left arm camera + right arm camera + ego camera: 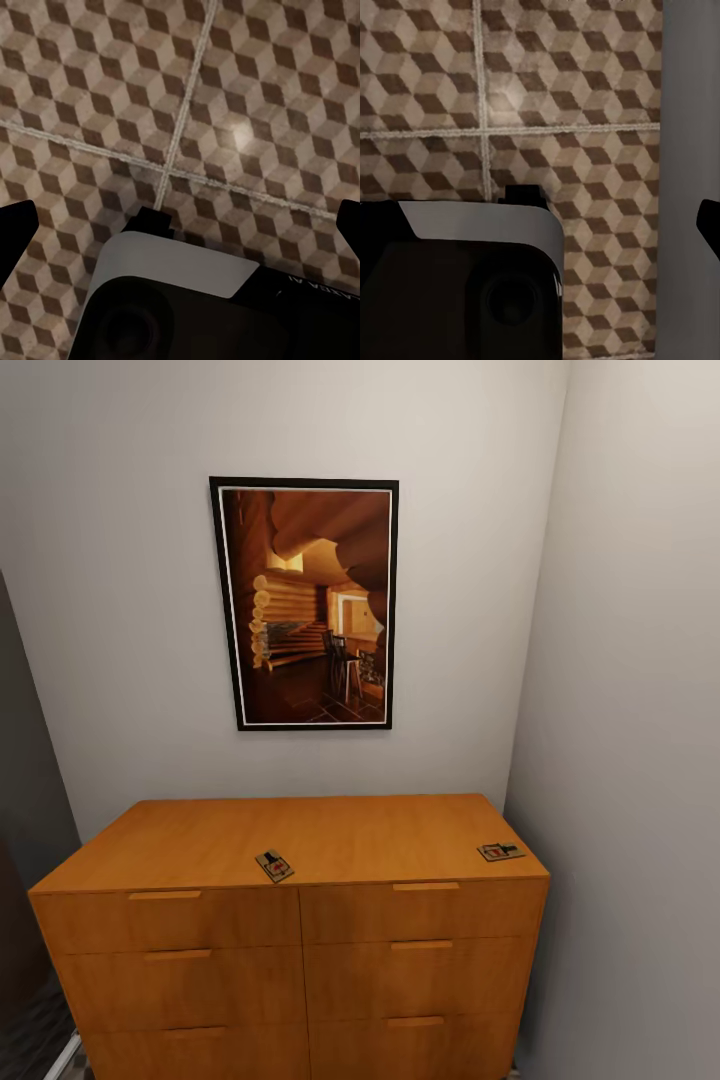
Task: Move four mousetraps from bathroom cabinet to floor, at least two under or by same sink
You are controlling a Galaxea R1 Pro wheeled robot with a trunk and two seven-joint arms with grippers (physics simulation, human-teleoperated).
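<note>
The orange-brown cabinet (200, 840) stands straight ahead against the wall in the head view. Two mousetraps lie on its flat top near the front edge: one mousetrap (274, 865) at the middle, the other mousetrap (500, 851) at the right corner. All drawers are closed. In the left wrist view my left gripper (180, 229) hangs open over the cube-patterned bathroom floor (247, 90), with nothing between its dark fingertips (16, 232). My right gripper (540, 221) also points down at the bathroom floor (570, 82) and is open, one fingertip (709, 225) showing at the frame's edge.
A framed picture (305, 605) hangs above the cabinet. A pale wall (630, 710) closes in at the cabinet's right side, and a dark opening lies to its left. The robot's own white and black body (172, 300) shows below each wrist camera.
</note>
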